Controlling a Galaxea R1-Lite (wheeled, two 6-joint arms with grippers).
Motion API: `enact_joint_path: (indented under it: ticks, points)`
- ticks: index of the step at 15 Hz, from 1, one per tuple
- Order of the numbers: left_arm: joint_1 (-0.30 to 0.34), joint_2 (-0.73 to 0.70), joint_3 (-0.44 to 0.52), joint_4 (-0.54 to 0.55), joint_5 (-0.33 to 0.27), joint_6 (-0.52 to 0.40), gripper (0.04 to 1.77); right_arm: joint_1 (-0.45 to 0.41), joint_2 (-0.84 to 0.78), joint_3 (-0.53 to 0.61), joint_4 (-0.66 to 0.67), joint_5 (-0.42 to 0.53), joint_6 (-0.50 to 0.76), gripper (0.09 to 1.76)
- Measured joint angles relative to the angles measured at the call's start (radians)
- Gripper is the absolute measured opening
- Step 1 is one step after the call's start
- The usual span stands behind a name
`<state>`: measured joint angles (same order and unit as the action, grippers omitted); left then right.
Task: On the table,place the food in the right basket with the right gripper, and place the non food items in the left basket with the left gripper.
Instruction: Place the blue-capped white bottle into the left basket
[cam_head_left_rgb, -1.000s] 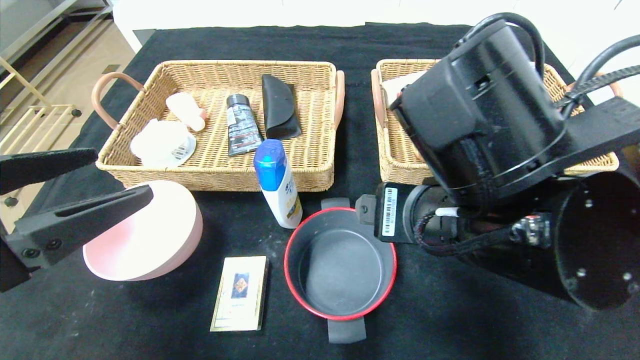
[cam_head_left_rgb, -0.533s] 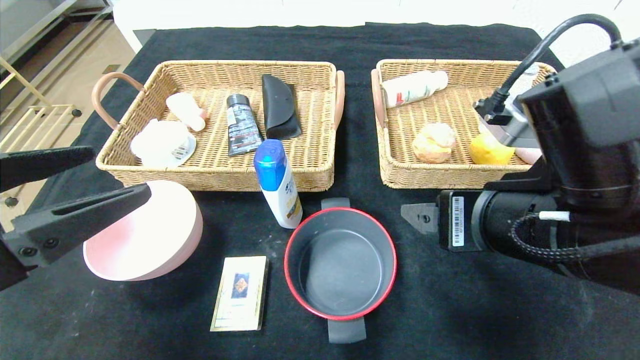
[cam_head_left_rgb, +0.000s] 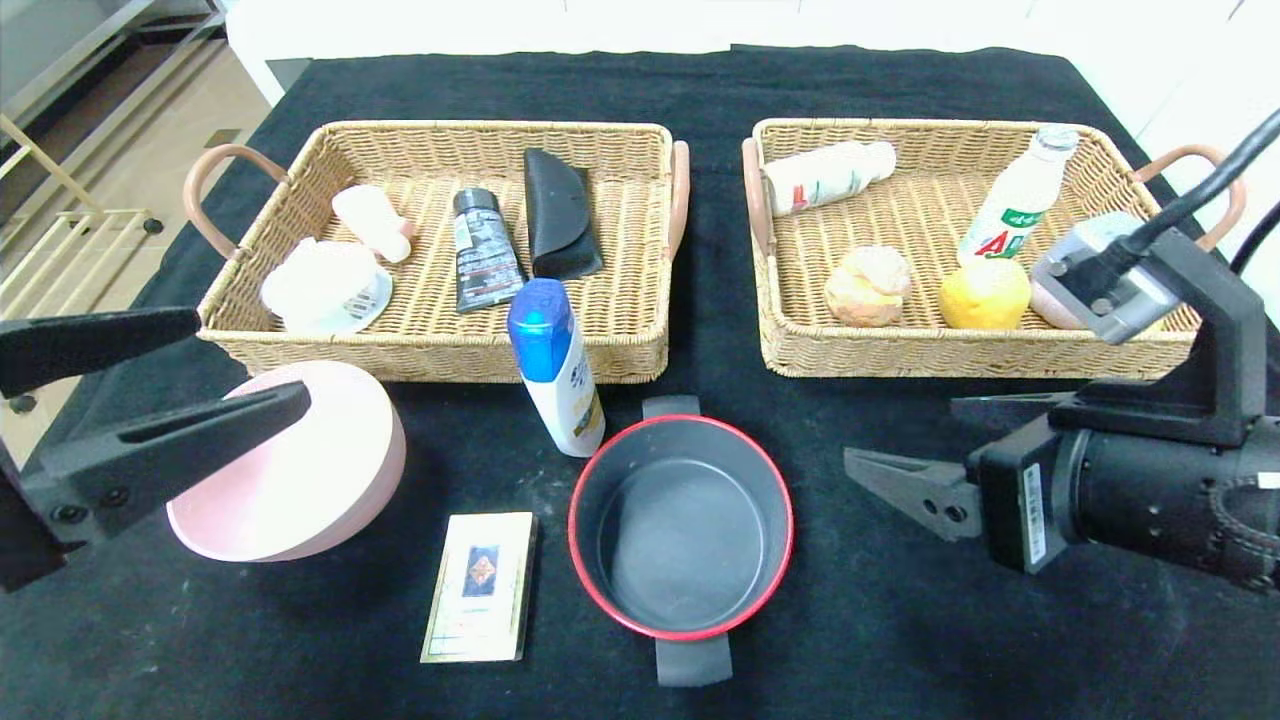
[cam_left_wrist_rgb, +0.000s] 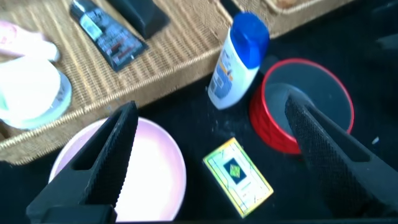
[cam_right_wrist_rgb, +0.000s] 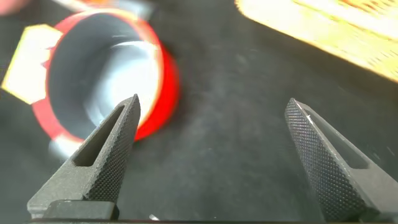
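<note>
On the black table stand a pink bowl (cam_head_left_rgb: 300, 470), a white bottle with a blue cap (cam_head_left_rgb: 555, 365), a flat card box (cam_head_left_rgb: 480, 585) and a red-rimmed black pot (cam_head_left_rgb: 680, 530). My left gripper (cam_head_left_rgb: 245, 360) hovers open over the bowl's left side, holding nothing. In the left wrist view this gripper (cam_left_wrist_rgb: 209, 106) frames the bowl (cam_left_wrist_rgb: 149, 174), box (cam_left_wrist_rgb: 239, 177), bottle (cam_left_wrist_rgb: 236, 62) and pot (cam_left_wrist_rgb: 298, 106). My right gripper (cam_head_left_rgb: 900, 432) is open and empty, low over the table right of the pot. In the right wrist view, bare cloth lies between the right gripper (cam_right_wrist_rgb: 212, 101) fingers, with the pot (cam_right_wrist_rgb: 106, 74) beside them.
The left basket (cam_head_left_rgb: 430, 128) holds a white cup (cam_head_left_rgb: 325, 285), a small pale bottle (cam_head_left_rgb: 372, 222), a dark tube (cam_head_left_rgb: 485, 250) and a black case (cam_head_left_rgb: 558, 215). The right basket (cam_head_left_rgb: 900, 125) holds a lying bottle (cam_head_left_rgb: 830, 175), a bun (cam_head_left_rgb: 868, 285), a yellow fruit (cam_head_left_rgb: 985, 292) and an upright drink bottle (cam_head_left_rgb: 1020, 200).
My right arm has swung away from above the right basket, down and to the right, uncovering its contents. The left gripper has barely moved.
</note>
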<state>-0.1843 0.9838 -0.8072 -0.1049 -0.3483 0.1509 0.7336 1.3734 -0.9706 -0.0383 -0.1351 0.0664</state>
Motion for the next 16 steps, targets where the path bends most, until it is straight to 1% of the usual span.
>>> enact_joint_path:
  ticks: [1,5,7,9,10,12,16]
  points:
    - [-0.001,0.0,-0.003,0.015,0.0,0.006,1.72,-0.03,-0.015,0.027,-0.042,0.082,-0.029,1.7]
    - [-0.006,0.001,-0.004,0.039,0.0,0.015,1.72,-0.173,-0.057,0.14,-0.212,0.335,-0.15,1.7]
    - [-0.016,0.001,-0.007,0.054,0.002,0.017,1.72,-0.25,-0.069,0.208,-0.271,0.469,-0.222,1.7]
    - [-0.019,0.001,-0.007,0.056,0.002,0.017,1.72,-0.314,-0.088,0.28,-0.334,0.584,-0.254,1.7]
    - [-0.019,0.001,-0.007,0.055,0.002,0.017,1.72,-0.341,-0.097,0.317,-0.375,0.617,-0.258,1.7]
    - [-0.02,0.002,-0.01,0.055,0.001,0.014,1.72,-0.384,-0.108,0.374,-0.468,0.646,-0.257,1.7]
    - [-0.02,0.001,-0.015,0.057,0.002,0.014,1.72,-0.4,-0.11,0.416,-0.484,0.651,-0.254,1.71]
